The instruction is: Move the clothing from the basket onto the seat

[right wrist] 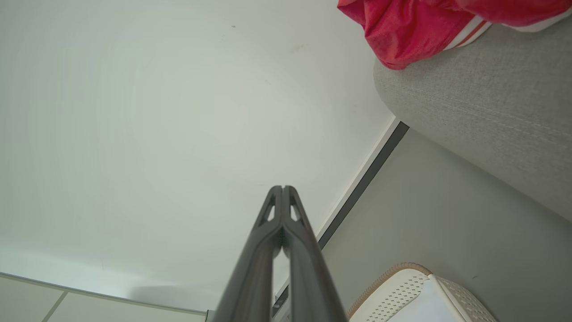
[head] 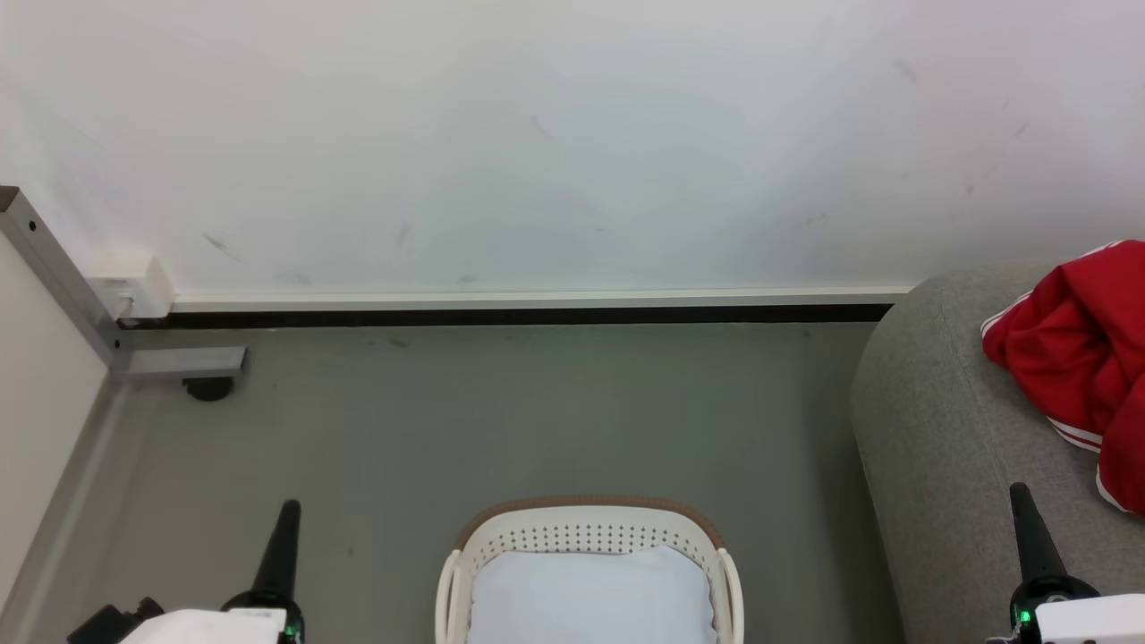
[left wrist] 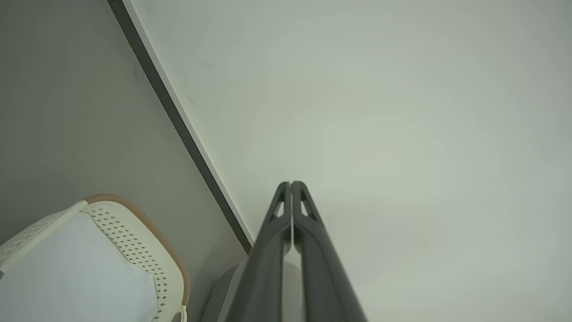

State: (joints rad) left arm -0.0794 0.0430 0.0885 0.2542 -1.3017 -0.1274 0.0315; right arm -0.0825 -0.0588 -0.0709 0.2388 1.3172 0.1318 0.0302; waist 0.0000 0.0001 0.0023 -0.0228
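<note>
Grey floor (head: 537, 420), white wall (head: 537, 134). Basket (head: 590, 537) sits bottom centre, and a pale pad (head: 590, 595) covers what shows of its inside. Clothing (head: 1082, 349) lies bunched on the seat (head: 948, 429), near its rounded end. Left tool (head: 289, 512) and right tool (head: 1021, 494) each have 2 fingers pressed together, holding nothing. Risk 1: the bunch sits by the seat's edge in the right wrist view and could slide to the floor. Risk 2: a grab into the basket could pinch the pad by mistake.

No readable text, labels or numbers anywhere
</note>
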